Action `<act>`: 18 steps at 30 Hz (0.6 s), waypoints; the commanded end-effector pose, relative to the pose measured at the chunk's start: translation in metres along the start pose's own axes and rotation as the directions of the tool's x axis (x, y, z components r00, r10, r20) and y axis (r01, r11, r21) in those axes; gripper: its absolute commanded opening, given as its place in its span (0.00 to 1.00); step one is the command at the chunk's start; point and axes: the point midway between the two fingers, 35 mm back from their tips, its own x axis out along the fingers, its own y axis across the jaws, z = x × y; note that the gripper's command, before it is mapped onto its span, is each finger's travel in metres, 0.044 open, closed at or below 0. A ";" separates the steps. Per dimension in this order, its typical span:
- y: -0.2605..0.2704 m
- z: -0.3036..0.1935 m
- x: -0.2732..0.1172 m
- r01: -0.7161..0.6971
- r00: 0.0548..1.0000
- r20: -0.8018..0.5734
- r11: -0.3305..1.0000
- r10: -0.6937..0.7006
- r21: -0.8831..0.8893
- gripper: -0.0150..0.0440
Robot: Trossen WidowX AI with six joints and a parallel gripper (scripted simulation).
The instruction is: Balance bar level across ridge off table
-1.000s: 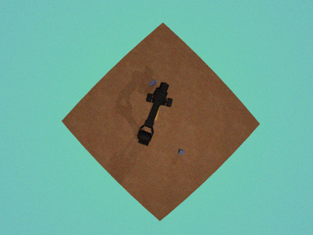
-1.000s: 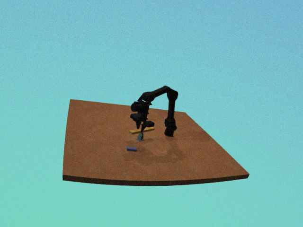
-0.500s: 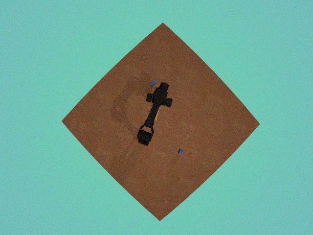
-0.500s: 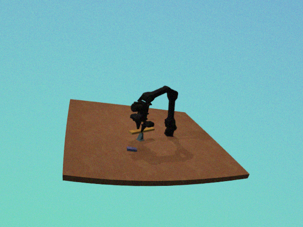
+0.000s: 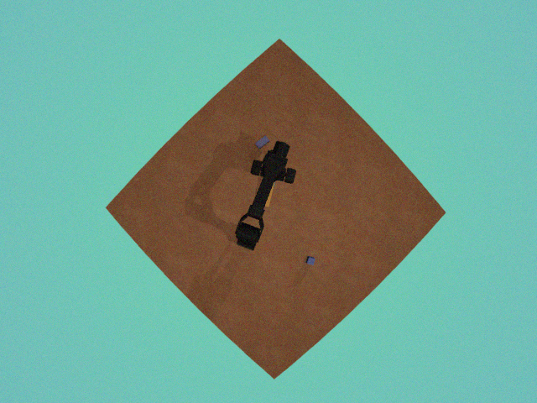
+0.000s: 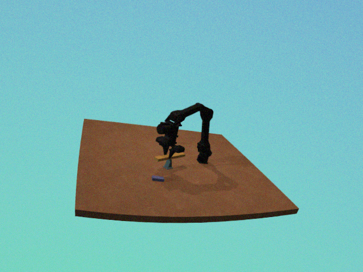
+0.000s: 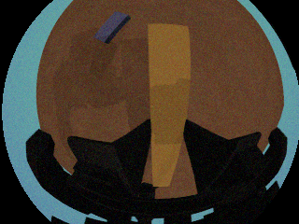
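The long yellow bar is held above the table, close to level, with both ends off the table. My gripper is shut on the bar near its middle, one finger on each side. The grey-blue ridge stands on the table directly under the held part of the bar. Its top is at or just below the bar's underside; I cannot tell whether they touch. The ridge is hidden in the wrist view and under the arm in the overhead view.
A flat purple-blue block lies on the brown table near the ridge. A small blue block stands on the other side of the arm, visible only in the overhead view.
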 end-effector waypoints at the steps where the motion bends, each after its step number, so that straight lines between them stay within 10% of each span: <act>1: 0.000 0.000 0.001 0.001 1.000 -0.001 1.000 -0.001 0.005 0.25; 18: 0.000 0.000 0.003 0.001 1.000 -0.001 1.000 -0.001 0.005 0.25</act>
